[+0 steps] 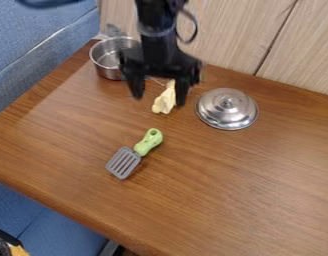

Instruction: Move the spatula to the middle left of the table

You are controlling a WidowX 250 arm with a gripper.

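The black gripper (159,99) hangs at the upper middle of the camera view, above the rear part of the brown wooden table (247,190); its two fingers (136,85) point down and stand wide apart, with no part of the spatula between them.

The spatula (137,154) lies flat on the table, left of the middle of the view and nearer the camera than the gripper; its green handle (148,142) points to the upper right, its grey slotted blade (123,162) to the lower left; the gripper and the spatula are apart.

A pale yellow cloth-like item (165,101) lies on the table, seen partly between and behind the fingers; whether they touch it cannot be told; a metal pot (106,59) stands upright near the table's upper left edge, partly hidden by the gripper; a domed metal lid (227,108) rests knob upward, right of the gripper and apart from it; light wood panelling (227,35) stands behind the table; blue upholstery (33,45) borders it at the upper left.
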